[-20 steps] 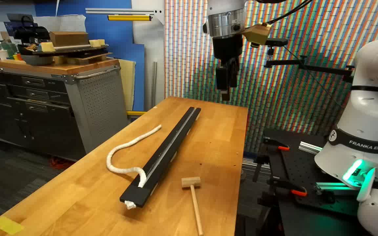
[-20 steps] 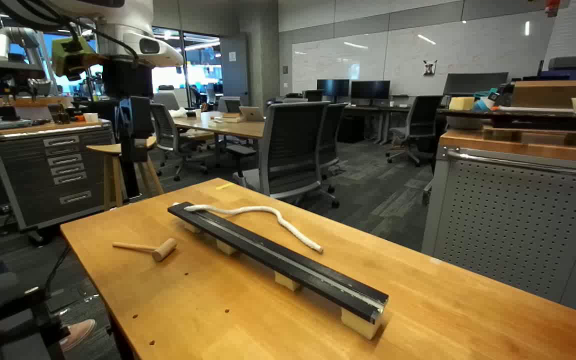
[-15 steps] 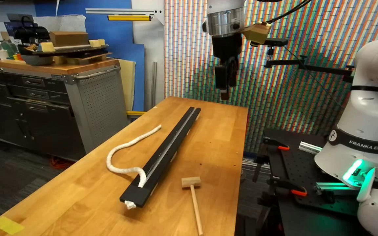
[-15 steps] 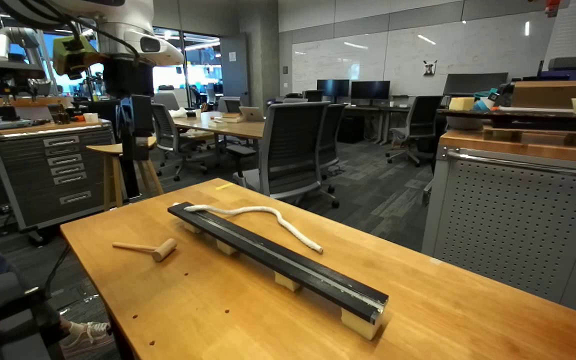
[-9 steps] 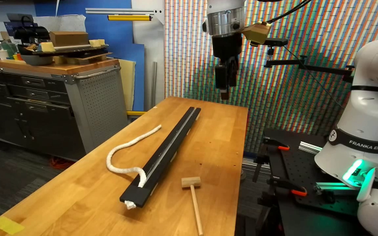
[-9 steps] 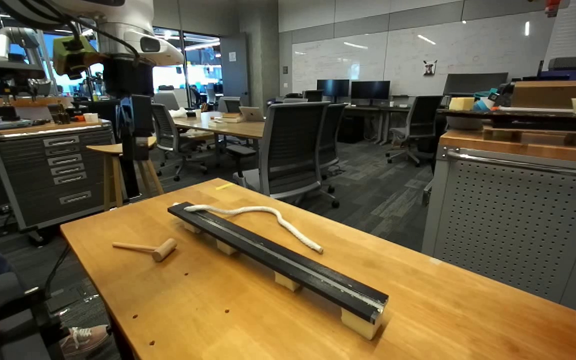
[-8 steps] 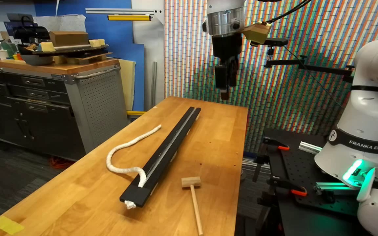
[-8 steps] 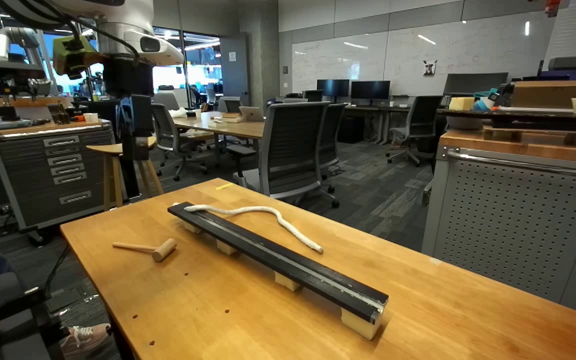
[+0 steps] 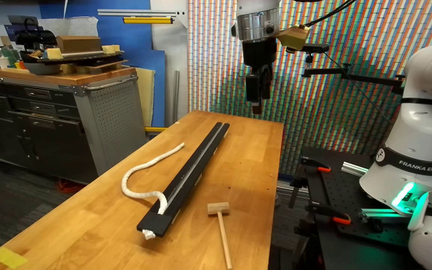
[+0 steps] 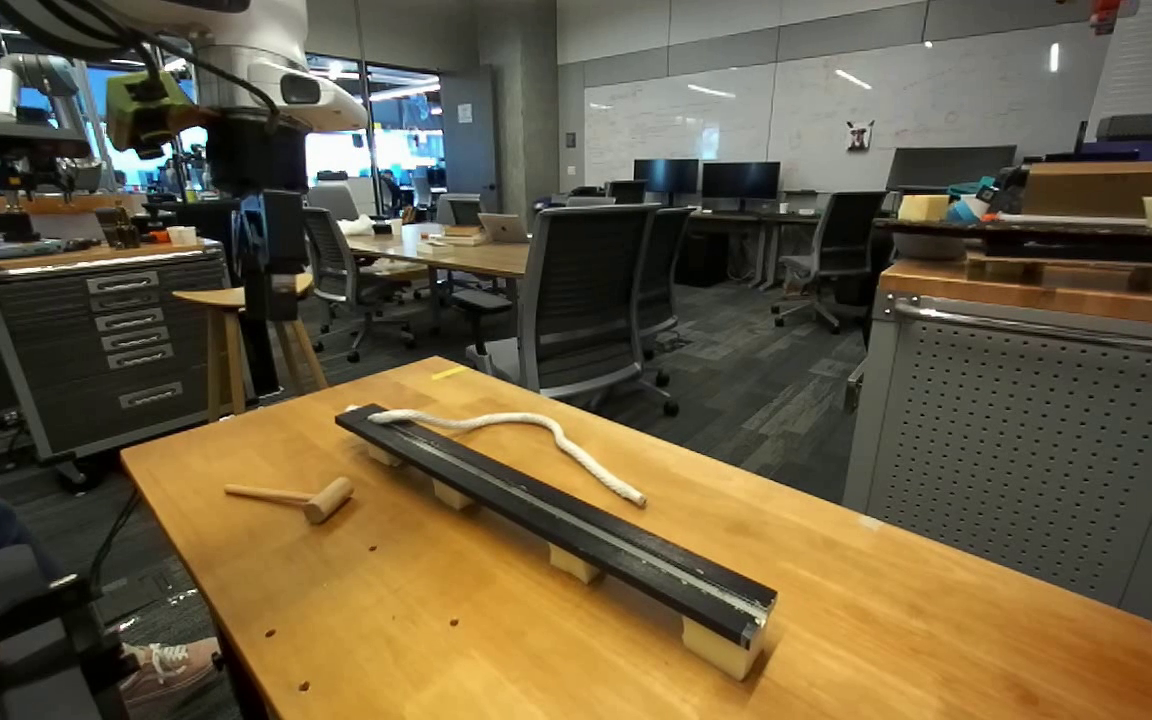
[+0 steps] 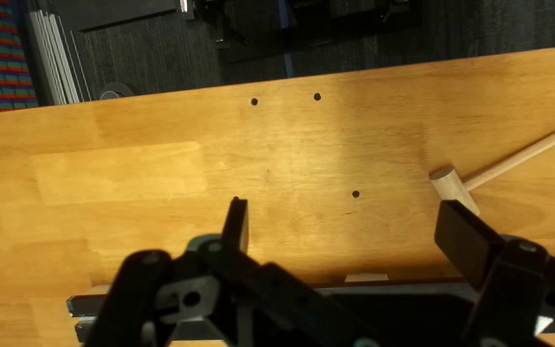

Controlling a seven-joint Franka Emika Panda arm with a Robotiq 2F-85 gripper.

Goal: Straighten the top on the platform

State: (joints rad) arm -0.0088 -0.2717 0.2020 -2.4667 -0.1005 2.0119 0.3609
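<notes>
Fingers (image 11: 468, 243) are spread wide, with nothing gripped between them, and are held high above the table (image 9: 248, 172), presumably to allow an overhead approach. The rope (image 9: 125, 183) is curved at left of centre in an exterior view, loose on the table except where its lower end is laid on the bar (image 9: 193, 174); it is probably anchored there so that it can be drawn straight along the groove (image 9: 187, 176). The bar is raised on blocks (image 10: 572, 563), likely for clearance. How the rope is anchored is hidden; a white tuft (image 9: 148, 234) under the bar's end may be its tail. The bar is largely covered in the wrist view; a white scrap (image 11: 543, 325) there cannot be identified.
</notes>
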